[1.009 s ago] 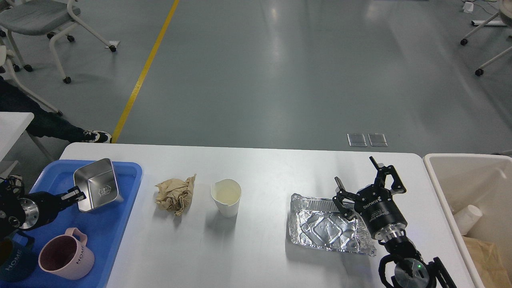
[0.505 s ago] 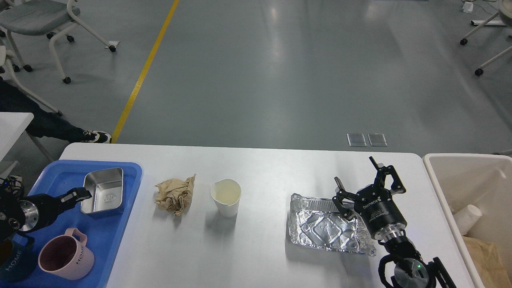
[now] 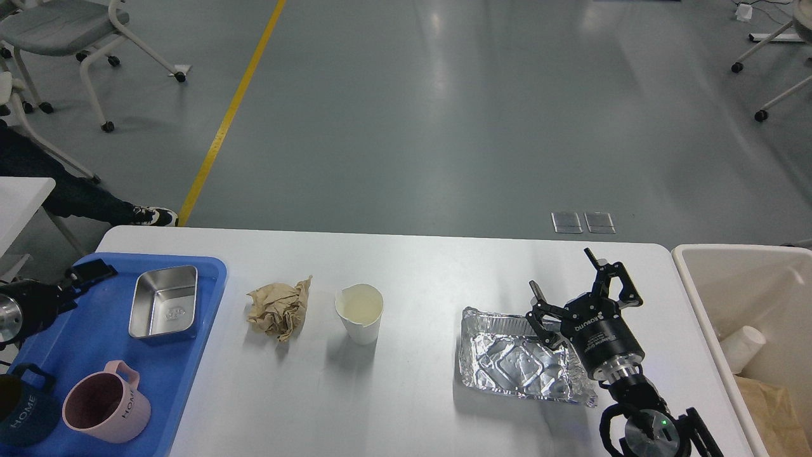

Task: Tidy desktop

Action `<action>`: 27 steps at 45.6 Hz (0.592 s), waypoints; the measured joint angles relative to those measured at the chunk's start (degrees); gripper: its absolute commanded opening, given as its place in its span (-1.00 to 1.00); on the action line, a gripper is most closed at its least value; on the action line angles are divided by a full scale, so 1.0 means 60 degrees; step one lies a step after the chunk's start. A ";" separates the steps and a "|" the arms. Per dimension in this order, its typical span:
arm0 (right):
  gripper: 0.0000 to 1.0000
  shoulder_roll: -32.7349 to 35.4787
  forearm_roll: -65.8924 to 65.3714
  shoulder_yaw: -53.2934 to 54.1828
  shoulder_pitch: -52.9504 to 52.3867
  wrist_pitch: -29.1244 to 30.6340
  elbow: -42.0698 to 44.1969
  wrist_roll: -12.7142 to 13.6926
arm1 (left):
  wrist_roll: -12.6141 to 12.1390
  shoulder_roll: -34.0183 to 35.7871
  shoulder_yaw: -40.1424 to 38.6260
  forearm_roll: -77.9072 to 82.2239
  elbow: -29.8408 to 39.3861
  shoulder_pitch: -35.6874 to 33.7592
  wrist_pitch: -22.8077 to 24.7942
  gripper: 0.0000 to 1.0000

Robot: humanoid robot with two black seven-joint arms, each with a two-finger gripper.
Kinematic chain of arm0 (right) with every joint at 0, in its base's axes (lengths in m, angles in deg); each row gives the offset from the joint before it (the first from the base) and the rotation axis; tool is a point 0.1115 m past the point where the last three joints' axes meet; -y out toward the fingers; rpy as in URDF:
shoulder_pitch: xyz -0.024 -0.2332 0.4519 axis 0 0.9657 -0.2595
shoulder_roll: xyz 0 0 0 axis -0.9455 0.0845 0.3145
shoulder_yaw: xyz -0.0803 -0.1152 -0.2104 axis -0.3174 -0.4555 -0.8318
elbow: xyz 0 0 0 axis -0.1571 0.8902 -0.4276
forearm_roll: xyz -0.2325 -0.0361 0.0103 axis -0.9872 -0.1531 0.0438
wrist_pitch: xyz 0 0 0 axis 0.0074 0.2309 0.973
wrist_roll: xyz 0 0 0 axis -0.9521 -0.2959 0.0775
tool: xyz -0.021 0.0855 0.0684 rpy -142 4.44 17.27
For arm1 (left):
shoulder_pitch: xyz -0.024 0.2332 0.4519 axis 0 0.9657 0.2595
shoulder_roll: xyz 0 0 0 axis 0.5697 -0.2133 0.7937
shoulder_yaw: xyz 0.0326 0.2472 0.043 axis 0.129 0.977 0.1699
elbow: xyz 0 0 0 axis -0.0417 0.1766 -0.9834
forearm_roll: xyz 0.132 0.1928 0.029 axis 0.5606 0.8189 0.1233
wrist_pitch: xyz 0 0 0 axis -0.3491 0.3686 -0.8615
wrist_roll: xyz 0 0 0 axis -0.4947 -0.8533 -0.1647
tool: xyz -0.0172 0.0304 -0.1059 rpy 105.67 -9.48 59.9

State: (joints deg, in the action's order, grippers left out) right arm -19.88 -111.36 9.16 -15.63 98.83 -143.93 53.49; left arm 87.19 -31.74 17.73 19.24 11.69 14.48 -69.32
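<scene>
Black right gripper bears white lettering, silver wrist ring.

Blue tray, pink mug, wht desktop.

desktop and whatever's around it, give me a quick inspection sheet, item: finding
surface: white desktop, no spill seen.
job's things: crumpled brown paper, white paper cup upright, crushed foil tray, all loose on the desktop.
clutter: blue tray at the left holds a steel container, a pink mug and a dark mug; beige bin at the right holds a cup and brown paper.
grippers: left gripper over the blue tray, jaw state unclear; right gripper open above the foil tray's far right edge.
cables: thin black ones by the left arm, one on the floor at the top right.
surroundings: grey floor, yellow line, wheeled chairs.
</scene>
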 measured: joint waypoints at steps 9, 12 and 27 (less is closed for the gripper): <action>1.00 0.0000 0.0001 0.0000 -0.0016 -0.0012 -0.0010 -0.0002 | -0.0018 0.0219 -0.2091 -0.2212 0.0006 -0.0033 0.0386 0.93; 1.00 0.0000 0.0000 0.0000 -0.0015 -0.0019 -0.0014 -0.0005 | -0.0052 0.0176 -0.2669 -0.2754 0.0031 0.0028 0.0367 0.93; 1.00 0.0006 0.0000 0.0001 0.0006 -0.0043 -0.0138 0.0000 | -0.0051 0.0114 -0.3666 -0.4902 0.2041 0.0927 -0.0629 0.93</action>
State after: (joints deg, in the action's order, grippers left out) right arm -19.85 -111.36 9.16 -15.59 98.58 -144.76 53.49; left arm 86.88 -31.06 -4.26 -10.17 23.94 20.05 -73.09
